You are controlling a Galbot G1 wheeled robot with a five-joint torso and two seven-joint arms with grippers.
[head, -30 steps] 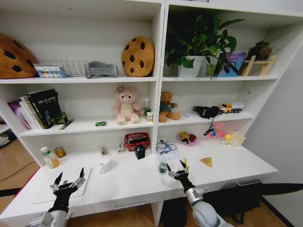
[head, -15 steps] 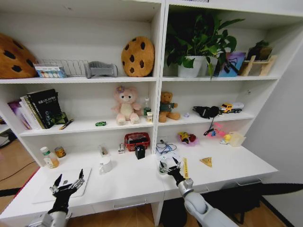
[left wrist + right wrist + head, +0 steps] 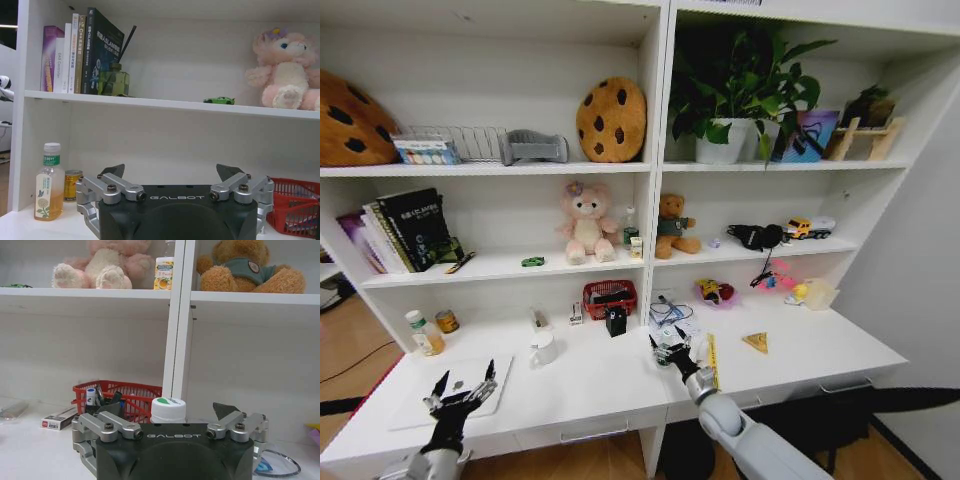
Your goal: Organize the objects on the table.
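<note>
Fingers spread on both grippers, nothing held. Nearest, the left gripper (image 3: 460, 392) hovers over the front left of the table (image 3: 590, 385), above a flat white laptop (image 3: 480, 375) lying closed on the desk top. The right gripper (image 3: 672, 352) sits farther in, near the middle, its open jaws on either side of a small white-capped bottle (image 3: 168, 409) that stands upright; whether the fingers touch it is hard to judge. Just beside it lies a yellow ruler (image 3: 712, 357), long axis running front to back. The right wrist view adds a red basket (image 3: 120, 396) behind the bottle. Beyond, on the lower shelf, the green toy car (image 3: 532, 262) sits side-on, long axis along the shelf edge; the left wrist view shows it (image 3: 219, 100) between a pink plush toy (image 3: 286, 70) and the books (image 3: 82, 52).
</note>
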